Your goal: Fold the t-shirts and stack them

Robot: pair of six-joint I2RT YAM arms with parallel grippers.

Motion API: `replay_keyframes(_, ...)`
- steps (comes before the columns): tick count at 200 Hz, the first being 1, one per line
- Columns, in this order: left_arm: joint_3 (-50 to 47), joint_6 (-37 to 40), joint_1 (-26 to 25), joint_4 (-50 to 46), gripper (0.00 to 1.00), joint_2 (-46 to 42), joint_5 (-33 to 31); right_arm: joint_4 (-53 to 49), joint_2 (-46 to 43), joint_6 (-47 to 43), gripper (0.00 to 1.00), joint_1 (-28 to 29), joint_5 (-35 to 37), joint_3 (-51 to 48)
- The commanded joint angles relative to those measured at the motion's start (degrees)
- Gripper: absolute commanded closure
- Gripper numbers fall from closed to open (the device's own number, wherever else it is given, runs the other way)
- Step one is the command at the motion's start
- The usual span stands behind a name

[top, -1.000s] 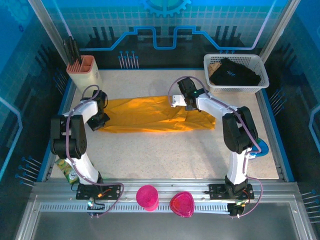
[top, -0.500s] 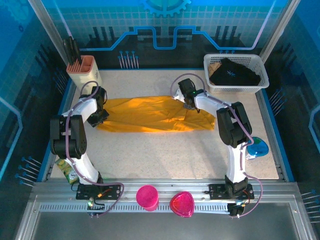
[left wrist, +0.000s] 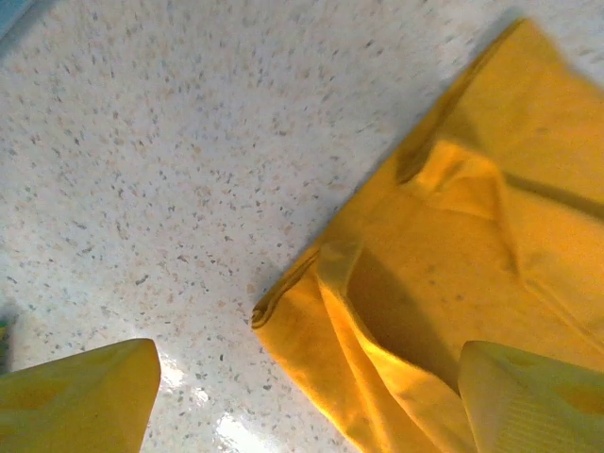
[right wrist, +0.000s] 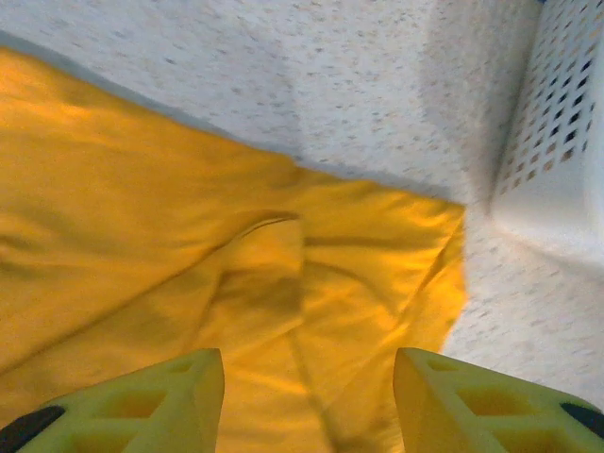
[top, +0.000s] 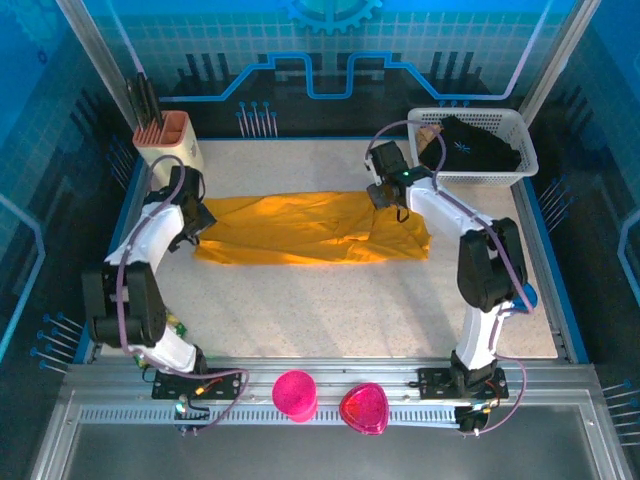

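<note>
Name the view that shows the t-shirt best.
Top external: the t-shirt is seen there from end to end, folded into a long band. The left wrist view catches a corner of its left end. The right wrist view takes in its right end, close to the basket.

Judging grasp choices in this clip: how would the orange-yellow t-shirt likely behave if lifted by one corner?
Probably floppy: the t-shirt lies in soft wrinkles and folds, so a lifted corner would likely drape while the rest drags. Likely light, since its edges look thin. Pushed, it would probably bunch up on the table.
</note>
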Motion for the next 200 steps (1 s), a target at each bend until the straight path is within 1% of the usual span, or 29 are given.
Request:
replay_keyframes(1, -2.8, 3.5, -0.1, 0.6, 0.49, -3.8, 4.6, -4.4, -3.6, 15.5, 0.48, -0.9, -15.1, -5.6)
replay_keyframes(2, -2.9, 3.6, -0.1, 0.7, 0.51, -3.9, 4.9, -4.2, -3.7, 15.8, 0.48, -0.9, -15.7, -5.9)
replay_keyframes(4, -3.1, 3.8, -0.1, 0.7, 0.64, -4.0, 5.2, -3.9, -3.9, 16.4, 0.48, -0.9, -16.8, -6.3)
replay_keyframes(7, -3.4, 3.8, -0.2, 0.7, 0.77, -4.4, 5.9, -3.3, -4.3, 17.2, 0.48, -1.0, -18.4, -7.5)
replay_keyframes(8, -3.5, 3.9, -0.2, 0.7, 0.79, -4.4, 6.1, -3.0, -4.4, 17.5, 0.48, -1.0, -18.9, -7.8)
replay_keyframes(11, -3.8, 3.9, -0.2, 0.7, 0.89, -4.5, 6.6, -2.2, -4.6, 18.3, 0.48, -1.0, -20.2, -8.8)
replay_keyframes(16, -4.2, 4.2, -0.2, 0.9, 1.0, -4.6, 8.0, -0.9, -5.0, 19.7, 0.48, -1.0, -22.3, -10.3)
replay_keyframes(33, -5.8, 5.5, -0.5, 2.1, 1.0, -3.6, 11.9, 3.6, -5.2, 24.1, 0.48, -1.0, -28.3, -14.5)
replay_keyframes(48, -6.7, 5.9, -1.5, 3.2, 1.0, -1.9, 13.6, 6.9, -4.4, 26.9, 0.48, -1.0, -30.7, -17.0)
replay_keyframes(66, -7.2, 5.9, -3.5, 4.0, 1.0, 0.6, 13.8, 9.2, -2.6, 28.7, 0.5, -1.0, -32.1, -18.1)
replay_keyframes(98, -6.2, 5.4, -5.3, 5.5, 1.0, 5.8, 12.6, 11.7, -0.4, 30.1, 0.51, -1.0, -32.5, -18.3)
replay_keyframes(155, -2.6, 5.3, -5.5, 8.0, 1.0, 15.8, 11.0, 11.6, 3.0, 30.1, 0.51, -1.0, -32.8, -16.2)
replay_keyframes(180, -0.6, 5.5, -5.4, 8.6, 1.0, 18.8, 11.4, 10.5, 2.2, 29.8, 0.51, -0.9, -31.9, -15.7)
replay_keyframes(200, 1.0, 5.7, -5.8, 8.6, 1.0, 19.7, 11.4, 8.8, 0.3, 29.3, 0.47, -0.8, -29.1, -15.9)
